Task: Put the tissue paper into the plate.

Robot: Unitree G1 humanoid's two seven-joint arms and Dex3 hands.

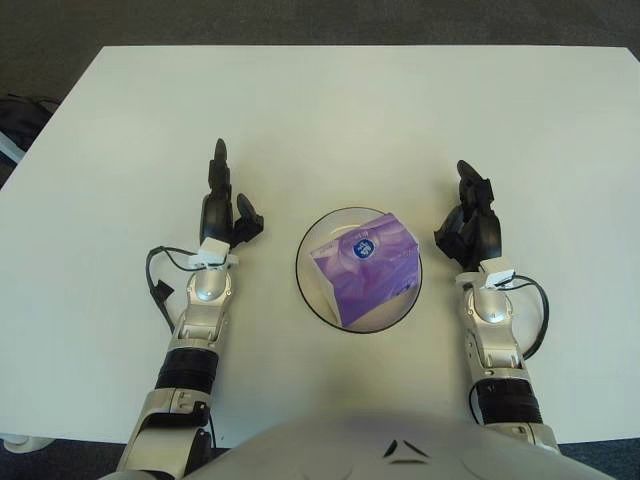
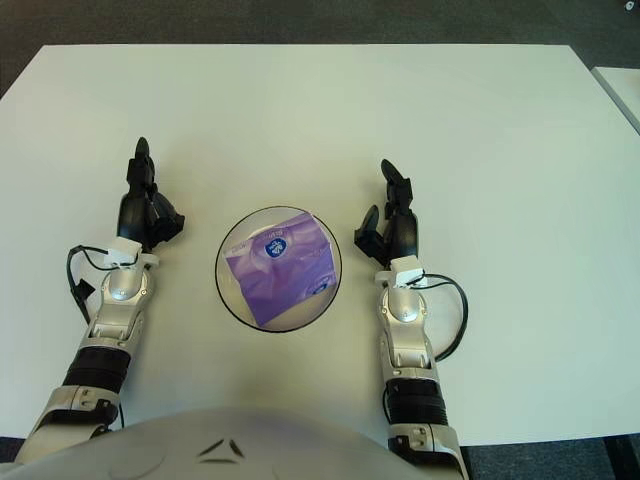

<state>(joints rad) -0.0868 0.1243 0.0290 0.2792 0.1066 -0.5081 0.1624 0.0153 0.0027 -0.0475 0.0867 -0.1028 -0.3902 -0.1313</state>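
Tissue paper [image 1: 365,266] in plate [image 1: 304,277], hands apart

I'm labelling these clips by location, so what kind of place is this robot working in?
Probably a lab or office test room, though little shows. A plain white table stands on dark carpet-like flooring. On it is only a plate holding a purple tissue pack, between the open left hand and right hand.
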